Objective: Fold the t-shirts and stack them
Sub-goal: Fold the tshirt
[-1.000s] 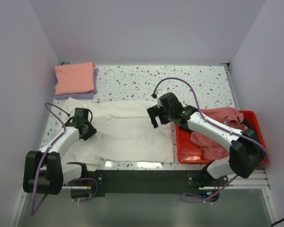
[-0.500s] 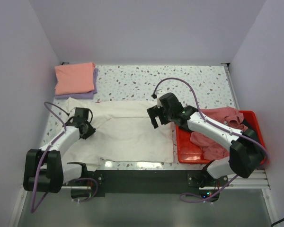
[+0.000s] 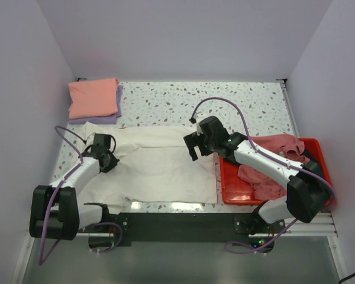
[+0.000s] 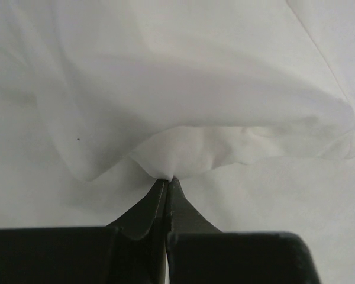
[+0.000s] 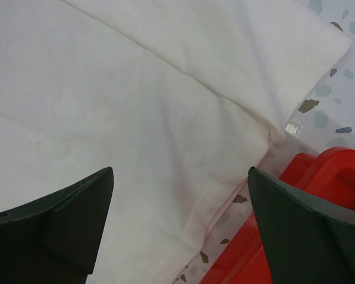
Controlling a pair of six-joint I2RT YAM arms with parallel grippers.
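Observation:
A large cream-white t-shirt [image 3: 160, 163] lies spread flat across the near middle of the speckled table. My left gripper [image 3: 108, 161] sits on its left part and is shut on a pinched fold of the cream cloth [image 4: 183, 151]; the fingertips [image 4: 167, 180] meet with fabric between them. My right gripper [image 3: 193, 147] hovers open over the shirt's right edge [image 5: 165, 130], near the red tray, with nothing between its fingers [image 5: 83, 207]. A folded salmon-pink t-shirt [image 3: 93, 97] rests on a folded lavender one [image 3: 109, 119] at the far left. A dusty rose t-shirt [image 3: 272, 163] is bunched in the tray.
The red plastic tray [image 3: 316, 155] stands at the right, close to the cream shirt's edge; its corner [image 5: 331, 171] shows in the right wrist view. White walls close in the table on three sides. Bare speckled tabletop [image 3: 225, 103] lies at the back.
My left gripper has closed on a fold of the cream-white shirt. The right arm has not moved.

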